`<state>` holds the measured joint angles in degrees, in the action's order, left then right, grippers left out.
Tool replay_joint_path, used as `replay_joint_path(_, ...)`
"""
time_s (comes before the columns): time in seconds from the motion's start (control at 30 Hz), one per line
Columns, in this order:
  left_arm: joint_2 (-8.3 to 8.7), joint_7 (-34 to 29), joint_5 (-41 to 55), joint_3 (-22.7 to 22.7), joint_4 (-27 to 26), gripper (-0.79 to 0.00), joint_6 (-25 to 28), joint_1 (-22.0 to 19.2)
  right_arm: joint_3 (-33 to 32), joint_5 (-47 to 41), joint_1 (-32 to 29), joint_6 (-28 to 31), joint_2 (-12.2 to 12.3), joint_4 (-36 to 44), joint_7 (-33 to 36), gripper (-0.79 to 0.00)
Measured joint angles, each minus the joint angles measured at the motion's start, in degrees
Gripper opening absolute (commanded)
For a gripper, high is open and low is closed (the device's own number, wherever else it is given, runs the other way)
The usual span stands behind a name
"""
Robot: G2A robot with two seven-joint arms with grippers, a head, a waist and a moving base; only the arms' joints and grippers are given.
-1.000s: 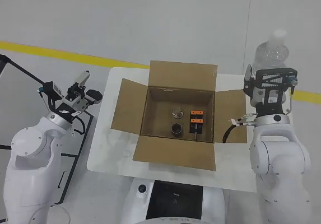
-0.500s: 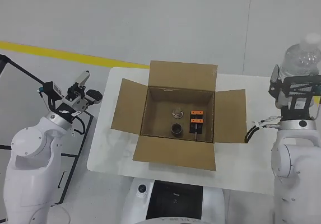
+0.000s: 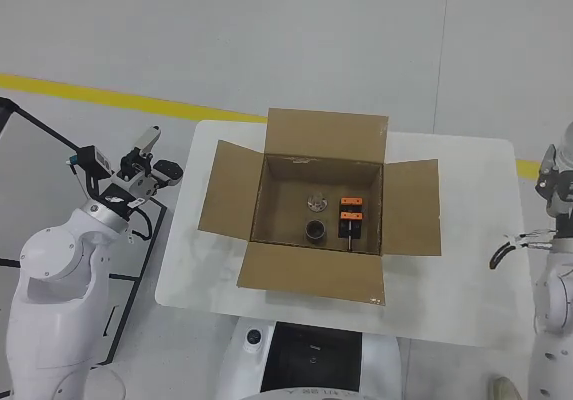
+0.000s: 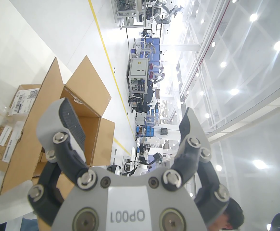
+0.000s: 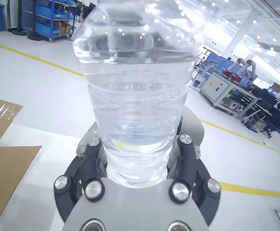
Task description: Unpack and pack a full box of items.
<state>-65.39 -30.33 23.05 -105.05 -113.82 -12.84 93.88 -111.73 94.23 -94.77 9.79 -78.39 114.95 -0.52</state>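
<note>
An open brown cardboard box (image 3: 311,272) stands with its four flaps spread on the white table (image 3: 446,300) directly before the robot. On the box floor lie a small dark round piece (image 3: 314,232), a silvery round piece (image 3: 316,200) just beyond it, and an orange-and-black block (image 3: 350,215) beside the two. Past the table's right edge, well apart from the box, the right gripper (image 5: 138,152) is clamped around the lower part of a clear plastic water bottle (image 5: 137,73). Off the table's left edge, the left gripper (image 4: 126,118) hangs with its fingers spread wide and nothing between them. A yellow floor line (image 3: 86,95) crosses the pale floor behind.
</note>
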Motion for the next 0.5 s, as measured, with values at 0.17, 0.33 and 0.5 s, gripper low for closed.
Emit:
replay_joint_path(0.17, 0.0, 0.0, 0.0, 0.0, 0.0, 0.0, 0.0, 0.0, 0.9, -2.5, -0.2, 1.9, 0.0, 0.0, -1.4, -0.785)
replay_joint_path(0.33, 0.0, 0.0, 0.0, 0.0, 0.0, 0.0, 0.0, 0.0, 0.1, -11.3, 1.8, 8.1, 0.4, -8.4, -7.6, -0.785)
replay_joint_path(0.5, 0.0, 0.0, 0.0, 0.0, 0.0, 0.0, 0.0, 0.0, 2.9, -7.6, 5.8, 8.4, 0.7, -21.9, -15.4, -0.785)
